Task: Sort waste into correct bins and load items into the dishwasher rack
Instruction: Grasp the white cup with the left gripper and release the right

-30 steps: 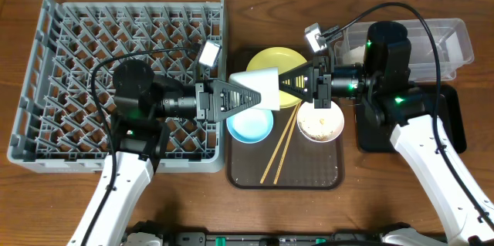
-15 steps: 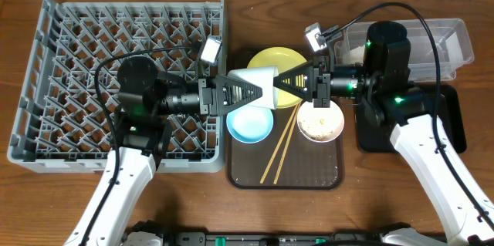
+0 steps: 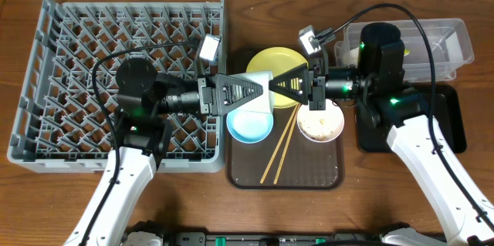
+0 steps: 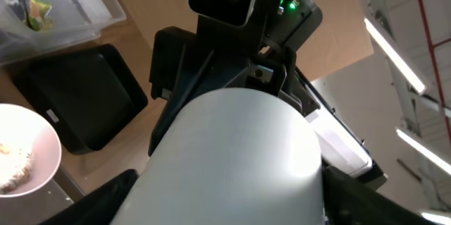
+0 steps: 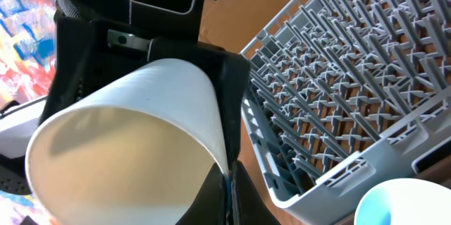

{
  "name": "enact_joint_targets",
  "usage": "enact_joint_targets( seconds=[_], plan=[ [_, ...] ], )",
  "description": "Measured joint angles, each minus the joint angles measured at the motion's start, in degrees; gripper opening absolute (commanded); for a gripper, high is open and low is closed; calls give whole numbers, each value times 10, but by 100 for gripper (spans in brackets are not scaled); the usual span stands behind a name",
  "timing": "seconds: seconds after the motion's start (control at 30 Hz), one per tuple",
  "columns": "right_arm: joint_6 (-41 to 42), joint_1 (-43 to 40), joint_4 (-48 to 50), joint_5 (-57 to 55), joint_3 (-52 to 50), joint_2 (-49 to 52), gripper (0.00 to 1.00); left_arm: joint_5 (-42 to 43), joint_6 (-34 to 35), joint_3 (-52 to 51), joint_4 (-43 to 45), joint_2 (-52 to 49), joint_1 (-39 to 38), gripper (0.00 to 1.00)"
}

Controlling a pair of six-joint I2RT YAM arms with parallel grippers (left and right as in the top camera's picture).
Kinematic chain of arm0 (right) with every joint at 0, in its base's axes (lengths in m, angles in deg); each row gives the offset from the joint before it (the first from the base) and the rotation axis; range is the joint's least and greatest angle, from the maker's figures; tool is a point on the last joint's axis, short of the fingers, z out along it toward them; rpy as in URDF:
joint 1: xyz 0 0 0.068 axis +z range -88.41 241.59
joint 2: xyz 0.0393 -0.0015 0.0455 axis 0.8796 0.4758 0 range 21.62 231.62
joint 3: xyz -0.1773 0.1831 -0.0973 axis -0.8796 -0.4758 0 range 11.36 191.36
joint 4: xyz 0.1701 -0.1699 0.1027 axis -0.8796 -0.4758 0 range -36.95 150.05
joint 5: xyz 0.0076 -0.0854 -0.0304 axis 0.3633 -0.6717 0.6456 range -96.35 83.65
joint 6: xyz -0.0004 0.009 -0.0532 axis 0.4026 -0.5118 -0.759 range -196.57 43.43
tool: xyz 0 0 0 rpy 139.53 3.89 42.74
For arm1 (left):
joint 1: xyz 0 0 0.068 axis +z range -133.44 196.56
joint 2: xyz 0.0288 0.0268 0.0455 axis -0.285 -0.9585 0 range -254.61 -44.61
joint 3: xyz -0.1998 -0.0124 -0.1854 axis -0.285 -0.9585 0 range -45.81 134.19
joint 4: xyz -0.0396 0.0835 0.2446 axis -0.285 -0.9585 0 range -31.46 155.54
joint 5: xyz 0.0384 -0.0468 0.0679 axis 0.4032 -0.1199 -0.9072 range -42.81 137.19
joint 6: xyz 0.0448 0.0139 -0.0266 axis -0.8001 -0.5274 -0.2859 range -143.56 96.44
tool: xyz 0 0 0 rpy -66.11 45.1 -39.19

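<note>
The small white cup [image 3: 261, 92] hangs on its side above the brown tray, between both grippers. My right gripper [image 3: 275, 85] is shut on its rim, and the right wrist view shows the pinch [image 5: 227, 175] on the cup's edge [image 5: 127, 147]. My left gripper [image 3: 262, 96] is open, its fingers on either side of the cup's body [image 4: 232, 161]. The light blue bowl [image 3: 249, 126], the white bowl [image 3: 320, 124] with rice scraps, the yellow plate [image 3: 282, 65] and two chopsticks [image 3: 279, 149] lie on the tray.
The grey rack [image 3: 77, 45] fills the left side. The brown tray [image 3: 309, 176] is in the middle. The clear tub [image 3: 448, 38] at the back right holds the wrapper [image 4: 35, 10]. The black tray [image 3: 451, 123] lies under my right arm.
My left gripper has moved slightly back, and its fingers stand round the cup. The right gripper, holding the cup's rim, has shifted slightly left.
</note>
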Motion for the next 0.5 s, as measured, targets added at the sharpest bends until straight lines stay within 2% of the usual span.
enact_joint_targets(
  seconds=[0.17, 0.23, 0.33, 0.4, 0.5],
  plan=[
    [1, 0, 1, -1, 0, 0, 1, 2, -3, 0, 0, -1, 0, 53],
    [1, 0, 0, -3, 0, 0, 9, 3, -3, 0, 0, -1, 0, 44],
    [5, 0, -1, -11, 0, 0, 24, 3, -8, 0, 0, -1, 0, 39],
    [3, 0, -6, -15, 0, 0, 28, 3, -22, 0, 0, -1, 0, 34],
    [-5, 0, -31, -28, 0, 0, 29, 4, -53, 0, -9, -1, 1, 30]
  ],
)
